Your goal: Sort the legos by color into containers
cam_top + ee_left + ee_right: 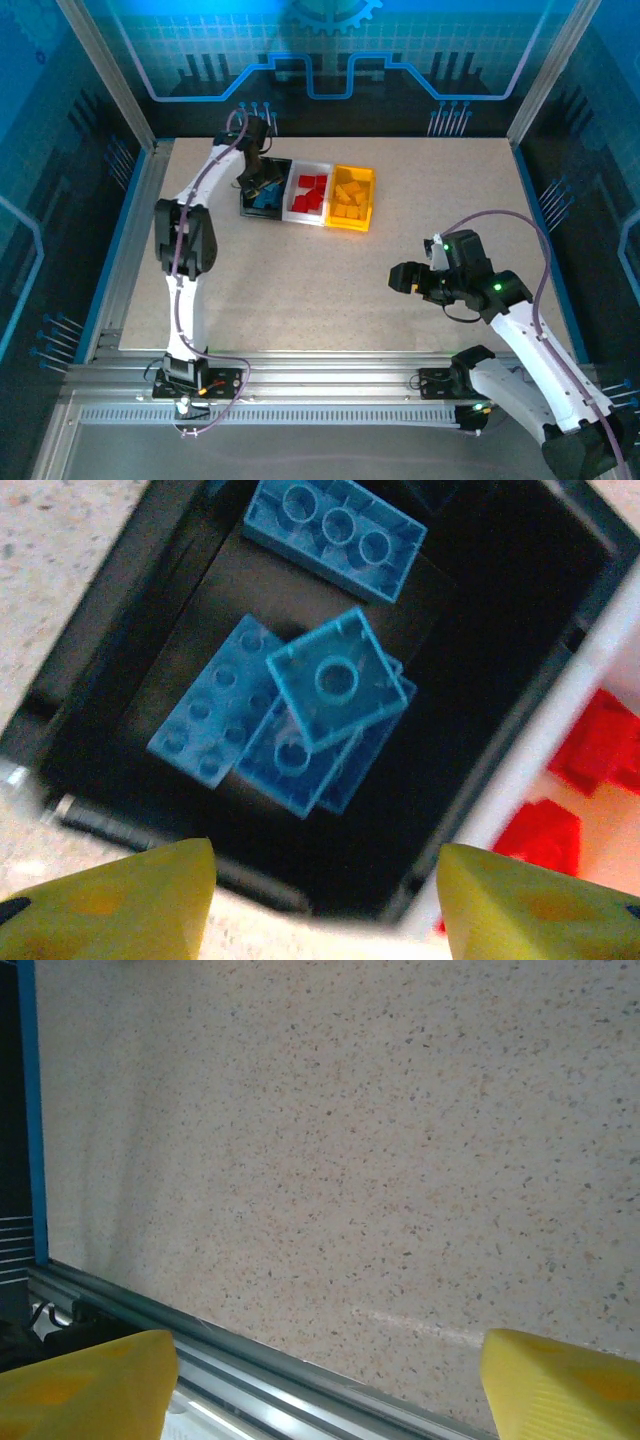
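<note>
Hovering over the black bin (100,650), the left fingers (150,900) stand apart, holding nothing; blue legos (335,680) lie piled inside. Next in the row, the white bin (303,219) holds red legos (310,190) and the yellow bin (370,195) yellow legos (348,196). Well apart to the right, the right fingers (90,1390) gape wide over the speckled desk (350,1160), gripping nothing.

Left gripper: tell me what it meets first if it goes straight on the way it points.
Most likely the tilted blue brick atop the pile in the black bin: the left gripper points straight down into that bin. Depth is hard to judge.
</note>
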Tool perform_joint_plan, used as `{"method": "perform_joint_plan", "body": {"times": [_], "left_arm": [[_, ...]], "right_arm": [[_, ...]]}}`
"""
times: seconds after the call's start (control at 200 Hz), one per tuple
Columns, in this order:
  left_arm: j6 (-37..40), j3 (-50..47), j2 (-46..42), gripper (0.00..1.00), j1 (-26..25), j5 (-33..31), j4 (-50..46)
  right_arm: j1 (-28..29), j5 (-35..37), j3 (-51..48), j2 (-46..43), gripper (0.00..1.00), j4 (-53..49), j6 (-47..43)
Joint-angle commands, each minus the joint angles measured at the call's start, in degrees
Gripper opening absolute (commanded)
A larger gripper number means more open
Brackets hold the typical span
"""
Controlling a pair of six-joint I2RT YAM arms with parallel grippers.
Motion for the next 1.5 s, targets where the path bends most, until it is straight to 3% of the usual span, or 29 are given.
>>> {"method": "perform_joint_plan", "body": {"times": [0.0,0.095,0.185,0.325,0.4,0.505,0.625,0.76,0.955,1.256,1.496], "left_arm": [[0.2,-7.49,-11.18,0.66,0.38,1.81,1.7],[1.03,-17.61,-20.63,0.75,0.38,1.93,4.78],[4.8,-26.24,-29.14,0.98,0.59,1.16,6.57],[11.04,-36.09,-38.91,0.99,2.12,-6.04,6.76],[14.1,-42.74,-43.49,0.99,3.7,-9.32,11.67],[20.34,-56.22,-50.38,0.99,4.68,-10.35,26.78],[28.02,-74.11,-57.06,0.99,5.13,-12.53,51.73],[31.53,-88.08,-56.89,0.99,8.48,-9.6,76.76],[32.32,-89.91,-49.6,0.99,13.6,-3.83,83.39],[34.56,-84.15,-42.01,0.99,13.91,-2.32,83.09],[35.18,-81.35,-40.14,0.99,13.92,-1.71,79.62]], "right_arm": [[0.28,3.34,3.79,1.44,0.86,-0.76,-4.4],[-0.53,5.78,5.53,3.67,0.88,0.06,-7.09],[-1.9,6.46,5.23,5.6,0.88,3.28,-9.29],[-4.37,9.39,4.54,8.14,0.89,10.02,-14.29],[-5.38,12.34,2.86,8.84,0.89,14.59,-18.07],[-7.32,16.64,0.88,9.87,0.91,19.83,-24.61],[-12.55,19.05,-0.52,11.94,0.95,24.73,-29.83],[-16.31,20.07,-1.36,15.88,0.96,29.8,-33.64],[-20.99,18.41,-6.34,18.45,0.96,41.79,-33.59],[-21.68,13.16,-11.39,28.36,0.95,62.51,-36.57],[-21.57,12.18,-13.05,32.17,0.95,68.85,-38.25]]}}
